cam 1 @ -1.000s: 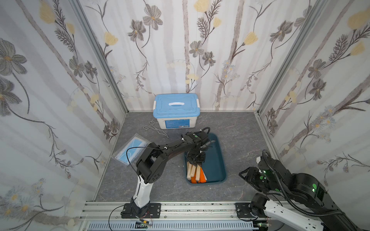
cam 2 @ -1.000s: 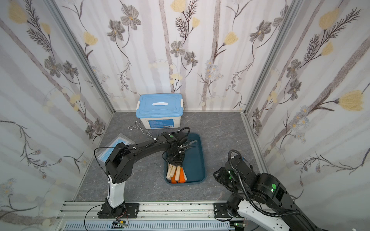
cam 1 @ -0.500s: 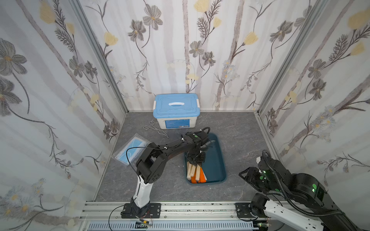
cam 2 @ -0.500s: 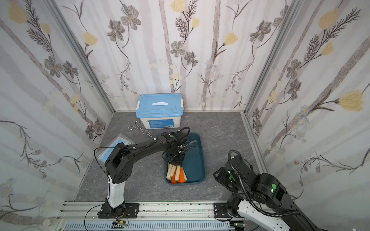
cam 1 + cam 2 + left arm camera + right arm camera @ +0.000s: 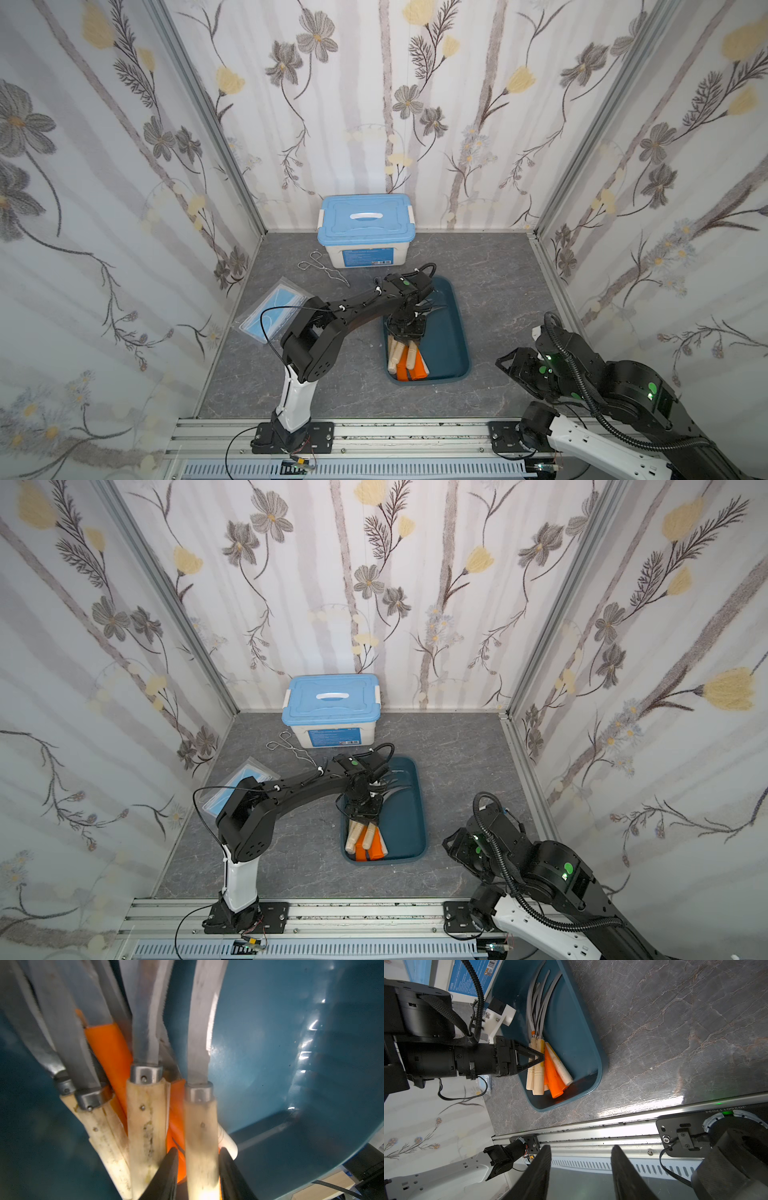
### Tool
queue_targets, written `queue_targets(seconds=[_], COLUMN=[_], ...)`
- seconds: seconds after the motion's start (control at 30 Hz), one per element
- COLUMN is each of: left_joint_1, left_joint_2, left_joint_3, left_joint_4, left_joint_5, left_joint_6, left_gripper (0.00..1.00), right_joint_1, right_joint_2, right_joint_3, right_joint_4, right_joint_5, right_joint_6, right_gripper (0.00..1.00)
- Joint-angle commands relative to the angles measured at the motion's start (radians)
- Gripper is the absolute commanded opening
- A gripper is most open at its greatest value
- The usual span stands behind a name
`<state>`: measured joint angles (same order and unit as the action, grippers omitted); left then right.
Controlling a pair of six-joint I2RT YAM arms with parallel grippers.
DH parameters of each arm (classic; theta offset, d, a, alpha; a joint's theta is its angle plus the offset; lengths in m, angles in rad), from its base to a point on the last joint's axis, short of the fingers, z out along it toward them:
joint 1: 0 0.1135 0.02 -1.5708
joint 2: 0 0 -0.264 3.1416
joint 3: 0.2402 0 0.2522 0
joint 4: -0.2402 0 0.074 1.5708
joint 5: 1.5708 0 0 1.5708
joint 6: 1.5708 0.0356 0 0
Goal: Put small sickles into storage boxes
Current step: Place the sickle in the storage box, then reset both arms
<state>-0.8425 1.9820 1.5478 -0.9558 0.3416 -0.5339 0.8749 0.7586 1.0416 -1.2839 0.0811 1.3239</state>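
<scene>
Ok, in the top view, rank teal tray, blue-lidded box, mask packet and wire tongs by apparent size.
1. teal tray and blue-lidded box, too alike to rank.
2. mask packet.
3. wire tongs.

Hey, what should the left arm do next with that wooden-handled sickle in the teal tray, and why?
Probably lift the left gripper straight up, clear of the teal tray: the wooden-handled sickle lies on the pile, and its fingers look loose around it.

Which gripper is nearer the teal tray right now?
Left. The left gripper is inside the teal tray, straddling a wooden sickle handle; the right gripper hangs clear of it, near the front rail.
</scene>
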Motion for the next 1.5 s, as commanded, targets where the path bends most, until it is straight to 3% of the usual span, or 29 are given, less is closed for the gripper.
queue_targets(seconds=[0.0,0.57,0.73,0.83,0.93,1.1,1.47], left_joint_1=[-0.001,-0.001,0.0,-0.001,0.002,0.016,0.087], left_joint_2=[-0.013,-0.048,-0.064,-0.082,-0.107,-0.154,-0.285], left_joint_3=[0.009,0.135,0.147,0.152,0.159,0.151,0.152], left_joint_4=[-0.006,-0.005,-0.004,-0.011,-0.019,-0.017,-0.011], left_joint_5=[-0.009,-0.035,-0.069,-0.1,-0.14,-0.177,-0.272], left_joint_6=[0.008,0.052,0.064,0.092,0.122,0.15,0.26], left_gripper=[0.38,0.42,0.47,0.55,0.7,0.85,1.0], right_joint_1=[-0.001,-0.001,0.0,0.0,0.0,0.0,-0.001], right_joint_2=[0.003,0.007,0.01,0.014,0.022,0.04,0.025], right_joint_3=[-0.003,0.003,0.005,0.006,0.011,0.012,0.018], right_joint_4=[0.005,0.006,0.008,0.014,0.019,0.047,0.093], right_joint_5=[0.018,0.019,0.023,0.025,0.032,0.042,0.145], right_joint_6=[0.012,0.017,0.016,0.017,0.014,0.002,0.007], right_gripper=[0.5,0.49,0.5,0.5,0.51,0.52,0.69])
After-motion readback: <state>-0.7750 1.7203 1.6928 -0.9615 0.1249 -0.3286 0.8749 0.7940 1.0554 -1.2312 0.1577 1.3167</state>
